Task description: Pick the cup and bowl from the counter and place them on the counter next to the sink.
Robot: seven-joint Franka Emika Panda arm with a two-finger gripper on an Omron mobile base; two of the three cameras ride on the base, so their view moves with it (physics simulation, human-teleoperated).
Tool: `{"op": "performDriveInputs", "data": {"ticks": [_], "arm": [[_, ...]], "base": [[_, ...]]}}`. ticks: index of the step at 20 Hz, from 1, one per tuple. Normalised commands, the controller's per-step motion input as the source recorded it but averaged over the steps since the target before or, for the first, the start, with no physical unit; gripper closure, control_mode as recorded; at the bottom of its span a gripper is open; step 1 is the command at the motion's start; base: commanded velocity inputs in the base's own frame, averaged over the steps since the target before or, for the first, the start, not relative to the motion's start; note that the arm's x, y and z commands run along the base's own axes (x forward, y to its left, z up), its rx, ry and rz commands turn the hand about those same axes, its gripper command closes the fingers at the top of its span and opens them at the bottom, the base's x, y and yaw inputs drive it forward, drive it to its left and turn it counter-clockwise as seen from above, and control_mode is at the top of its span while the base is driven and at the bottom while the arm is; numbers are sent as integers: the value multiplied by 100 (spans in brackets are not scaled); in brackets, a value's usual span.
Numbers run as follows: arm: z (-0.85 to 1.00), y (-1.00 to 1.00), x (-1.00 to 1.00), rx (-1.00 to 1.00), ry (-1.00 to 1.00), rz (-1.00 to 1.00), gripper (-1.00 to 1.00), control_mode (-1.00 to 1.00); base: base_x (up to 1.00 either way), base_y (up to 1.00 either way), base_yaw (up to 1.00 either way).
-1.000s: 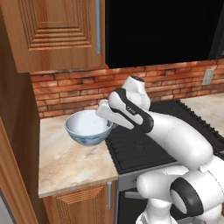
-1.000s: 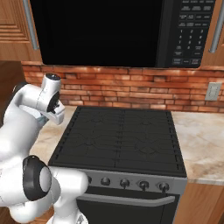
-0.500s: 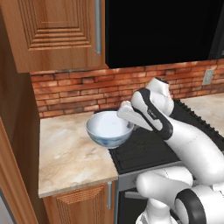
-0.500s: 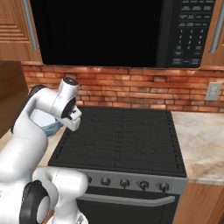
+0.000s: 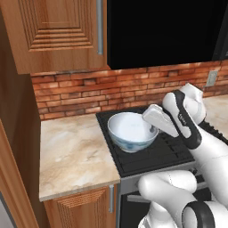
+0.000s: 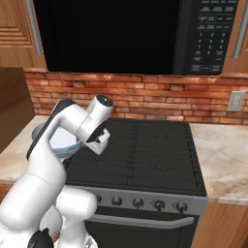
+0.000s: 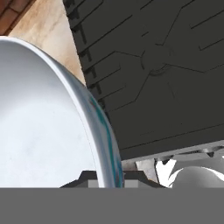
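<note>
Pinching the bowl's rim, the gripper holds it aloft over the stove's left edge.

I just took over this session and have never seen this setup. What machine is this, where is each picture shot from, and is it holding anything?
This is a white robot arm on a driving base in a rendered kitchen. Two pictures come from cameras on the base, behind the arm to its left and right. The third looks along the end effector from the hand itself.

The end effector is shut on the rim of the bowl, white inside and pale blue patterned outside, carried above the black stove top. In the hand view the rim runs between the fingertips. The beige counter lies to the stove's left, under a wooden cabinet, with a microwave over the stove.
</note>
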Motion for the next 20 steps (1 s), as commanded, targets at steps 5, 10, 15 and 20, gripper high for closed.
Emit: {"op": "performDriveInputs", "data": {"ticks": [5,10,15,20], "arm": [[22,-50,-67,5,0,5,100,-100],[30,-46,-40,0,3,4,100,-100],[12,-32,-3,0,9,0,100,-100],[0,-2,-1,0,1,0,100,-100]], "base": [[0,0,0],[0,0,0],[0,0,0],[0,0,0]]}}
